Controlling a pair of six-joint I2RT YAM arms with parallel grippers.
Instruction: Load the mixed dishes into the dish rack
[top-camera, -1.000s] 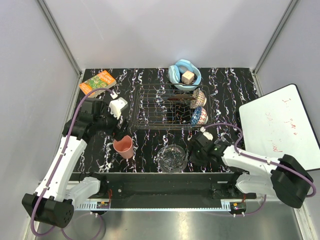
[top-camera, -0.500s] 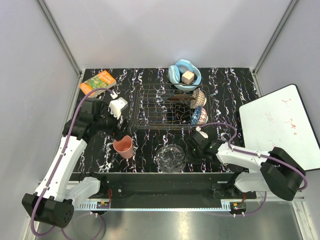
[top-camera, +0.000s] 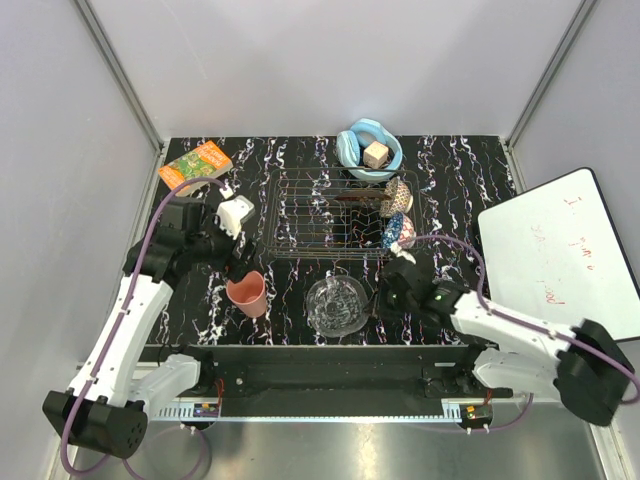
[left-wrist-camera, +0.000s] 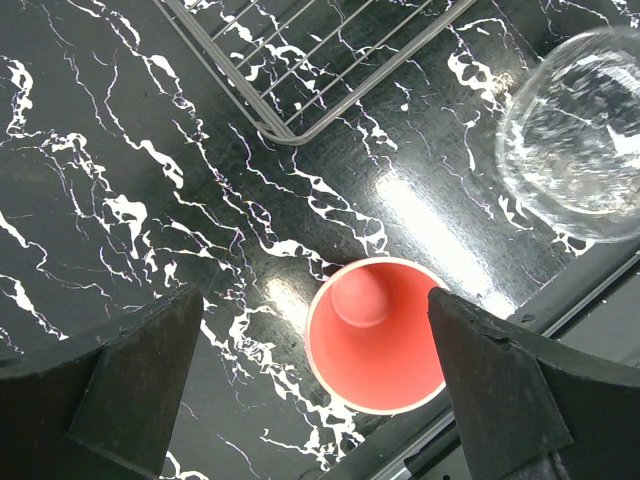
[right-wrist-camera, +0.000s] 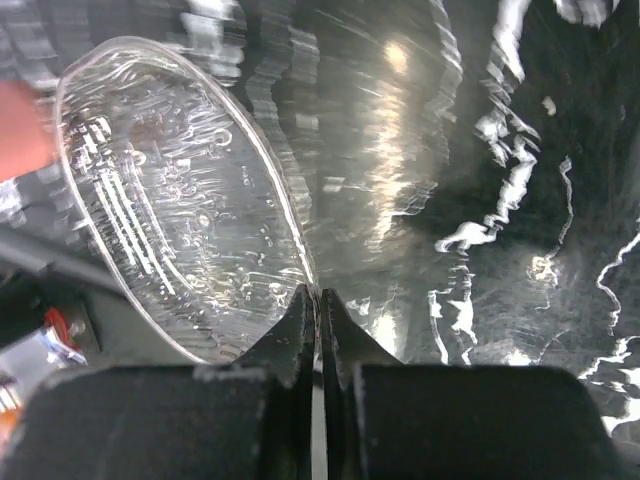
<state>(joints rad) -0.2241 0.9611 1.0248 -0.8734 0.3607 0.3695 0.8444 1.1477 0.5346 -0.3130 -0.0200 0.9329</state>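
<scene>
My right gripper (top-camera: 378, 298) (right-wrist-camera: 318, 295) is shut on the right rim of the clear glass bowl (top-camera: 337, 305) (right-wrist-camera: 170, 210), which stands tilted near the table's front edge. The glass bowl (left-wrist-camera: 575, 130) also shows at the right of the left wrist view. The pink cup (top-camera: 247, 292) (left-wrist-camera: 375, 335) stands upright at the front left. My left gripper (top-camera: 238, 266) (left-wrist-camera: 318, 380) hangs open above it, a finger on either side, not touching. The wire dish rack (top-camera: 290, 252) (left-wrist-camera: 285, 140) lies behind, with a small blue patterned bowl (top-camera: 397, 230) at its right end.
A light-blue bowl with a tan cube (top-camera: 368, 148) sits behind the rack. An orange-green book (top-camera: 195, 163) lies at the back left corner. A whiteboard (top-camera: 560, 250) leans at the right edge. A metal rail runs along the near edge.
My right gripper has closed on the glass bowl's rim, and the bowl has tipped up and shifted slightly left. The left arm and the pink cup have not moved.
</scene>
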